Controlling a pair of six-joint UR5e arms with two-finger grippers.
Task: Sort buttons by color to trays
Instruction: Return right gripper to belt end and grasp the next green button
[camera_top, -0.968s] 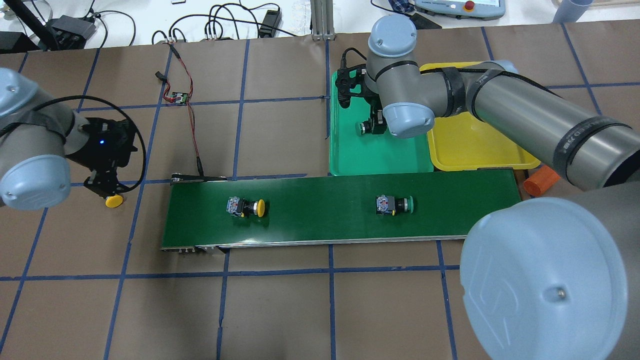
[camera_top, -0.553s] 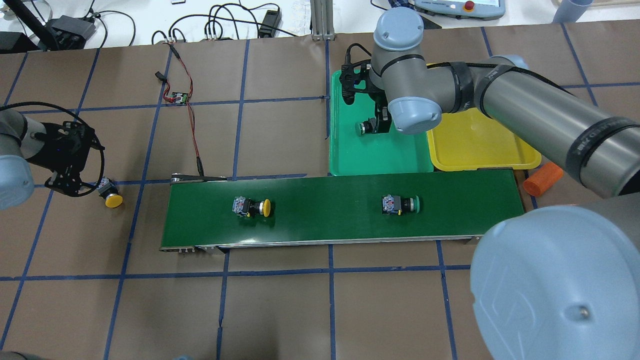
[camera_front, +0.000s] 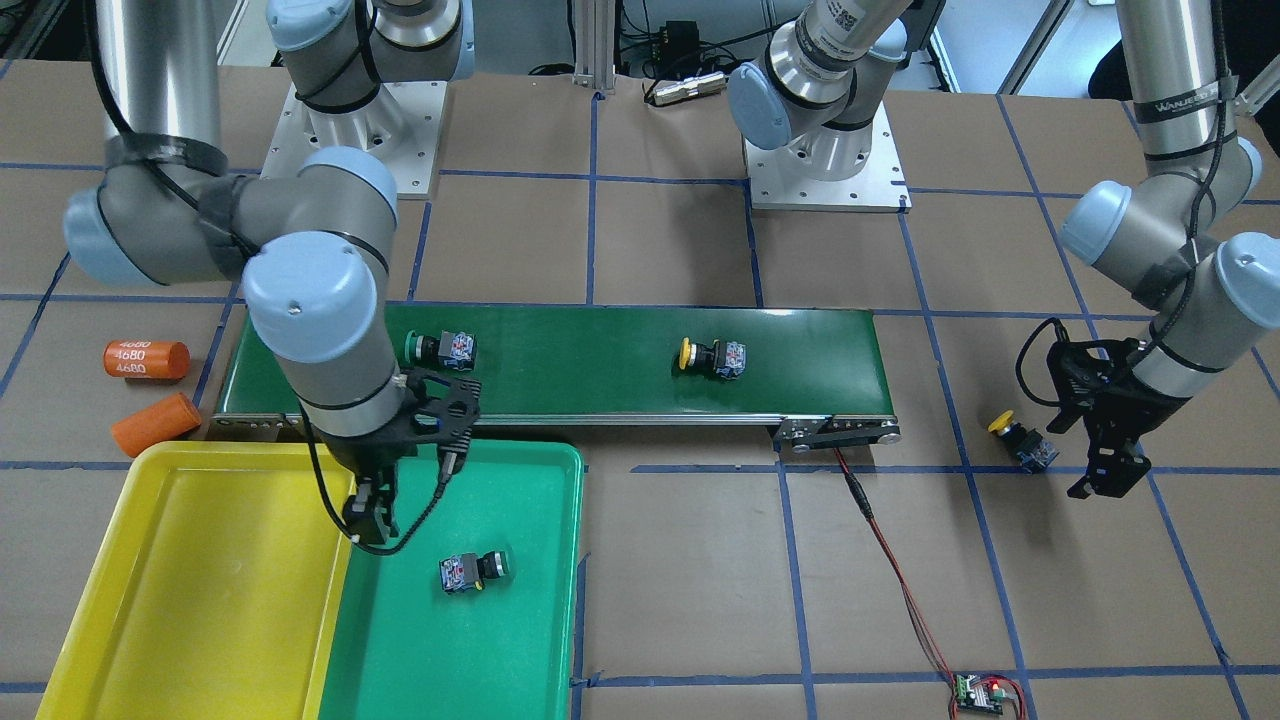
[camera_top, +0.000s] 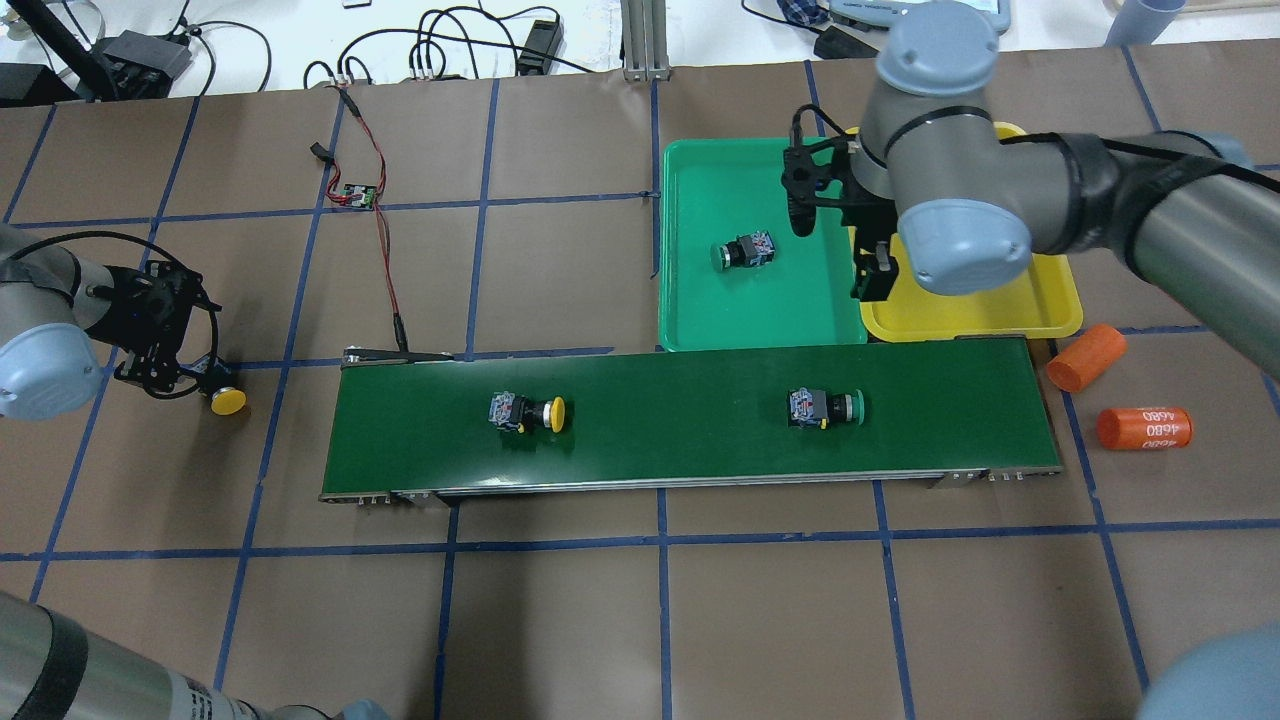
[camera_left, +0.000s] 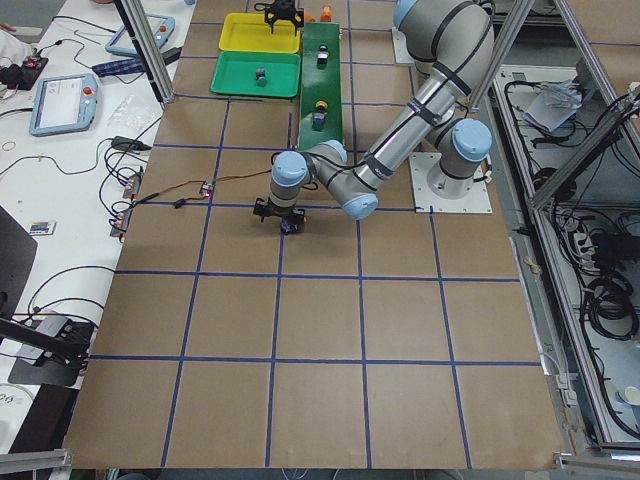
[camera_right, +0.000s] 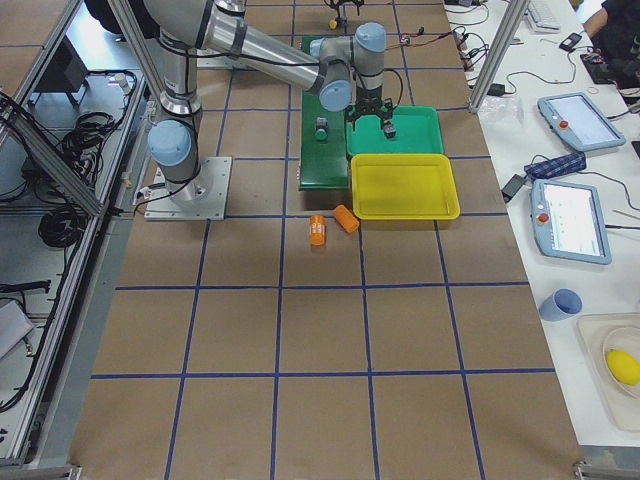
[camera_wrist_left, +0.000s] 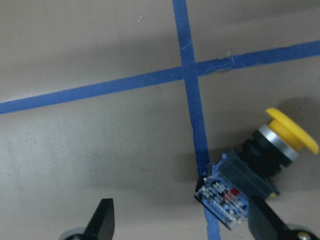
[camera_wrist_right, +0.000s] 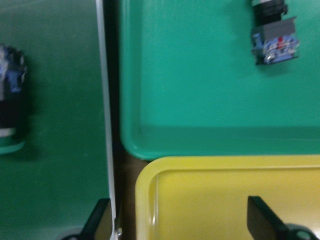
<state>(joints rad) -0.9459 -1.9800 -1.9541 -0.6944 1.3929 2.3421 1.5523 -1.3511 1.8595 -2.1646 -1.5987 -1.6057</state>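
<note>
One green button (camera_top: 742, 252) lies on its side in the green tray (camera_top: 720, 310), and the yellow tray (camera_top: 970, 300) beside it holds nothing. My right gripper (camera_top: 870, 280) hangs open and empty over the seam between the two trays (camera_wrist_right: 180, 222). On the belt ride a yellow button (camera_top: 530, 412) and a green button (camera_top: 825, 407). Another yellow button (camera_top: 225, 400) lies on the table left of the belt. My left gripper (camera_top: 180, 378) is open just above it, its contact block close to one finger (camera_wrist_left: 265, 220) in the left wrist view.
The dark-green conveyor belt (camera_top: 680, 450) runs across the middle, in front of the trays. Two orange cylinders (camera_top: 1085, 357) (camera_top: 1143, 428) lie at its right end. A small circuit board (camera_top: 355, 193) with red wires lies at the back left.
My right gripper has drawn away from the green button in the green tray and moved right to the tray seam. Both belt buttons have drifted right. My left gripper shifted slightly beside the yellow button.
</note>
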